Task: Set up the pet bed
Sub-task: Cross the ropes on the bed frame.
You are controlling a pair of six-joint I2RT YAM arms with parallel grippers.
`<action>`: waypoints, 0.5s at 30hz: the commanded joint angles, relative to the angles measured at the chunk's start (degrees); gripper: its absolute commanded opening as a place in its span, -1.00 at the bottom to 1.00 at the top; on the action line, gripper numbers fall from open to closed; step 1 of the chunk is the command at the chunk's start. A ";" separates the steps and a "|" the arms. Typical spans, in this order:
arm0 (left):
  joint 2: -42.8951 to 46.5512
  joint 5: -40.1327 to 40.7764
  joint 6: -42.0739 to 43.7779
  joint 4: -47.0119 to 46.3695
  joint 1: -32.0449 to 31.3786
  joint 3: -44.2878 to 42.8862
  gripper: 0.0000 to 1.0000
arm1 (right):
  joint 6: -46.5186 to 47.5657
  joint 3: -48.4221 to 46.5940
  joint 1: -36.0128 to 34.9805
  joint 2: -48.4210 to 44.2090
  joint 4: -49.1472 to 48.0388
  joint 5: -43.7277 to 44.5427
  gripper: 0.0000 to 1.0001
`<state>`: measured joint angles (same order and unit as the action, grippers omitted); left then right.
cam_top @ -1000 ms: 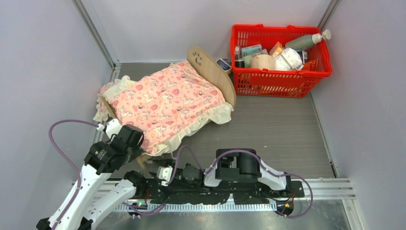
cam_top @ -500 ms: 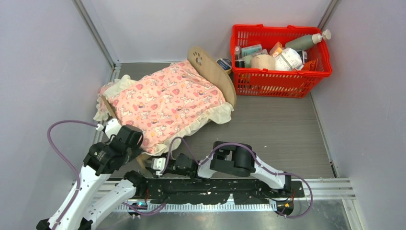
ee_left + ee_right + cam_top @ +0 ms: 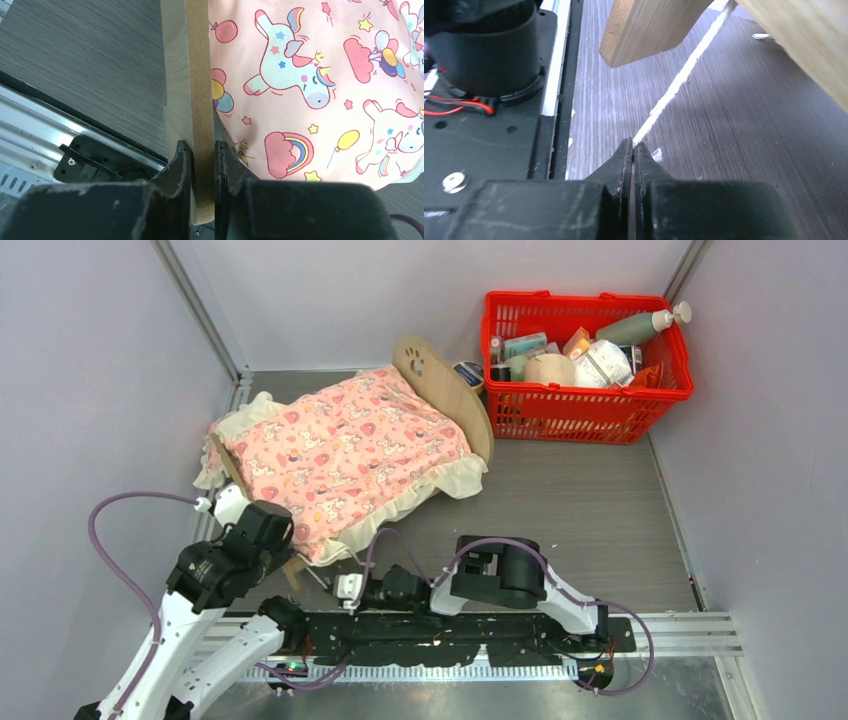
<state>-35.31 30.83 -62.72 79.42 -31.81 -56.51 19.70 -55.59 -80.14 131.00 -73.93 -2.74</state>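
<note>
The pet bed (image 3: pixel 440 390) stands at the back left, its arched plywood headboard with the paw cutout toward the basket. A pink unicorn blanket (image 3: pixel 345 455) with cream frills covers it and hides the mattress. My left gripper (image 3: pixel 283 543) is at the bed's near corner, shut on the plywood footboard (image 3: pixel 192 75), whose edge sits between the jaws of the left gripper (image 3: pixel 202 150). The right gripper (image 3: pixel 632 147) lies low on the floor under that corner, shut on a white cord (image 3: pixel 674 85) that runs up toward a wooden bed leg (image 3: pixel 649 30).
A red basket (image 3: pixel 585 405) full of bottles and packets stands at the back right, close to the headboard. Grey walls close in on the left, back and right. A metal rail (image 3: pixel 670 630) and the arm bases run along the near edge.
The right gripper was open and has shut on the white cord. The right arm sank a little toward the floor. The left arm barely moved, still holding the footboard.
</note>
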 commanded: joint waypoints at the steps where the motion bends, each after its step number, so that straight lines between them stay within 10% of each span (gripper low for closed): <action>1: 3.68 0.39 2.07 -19.10 -0.79 -4.25 -1.00 | -2.62 6.66 -1.96 -7.73 -5.25 1.97 -0.90; 15: 12.11 -4.39 3.42 -31.58 -0.75 14.73 -1.00 | -11.46 18.19 -9.85 -21.78 5.10 8.07 -0.90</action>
<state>-26.26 27.14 -59.55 69.73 -31.86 -41.87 13.87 -37.17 -87.96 112.68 -74.22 4.27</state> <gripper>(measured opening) 0.152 0.067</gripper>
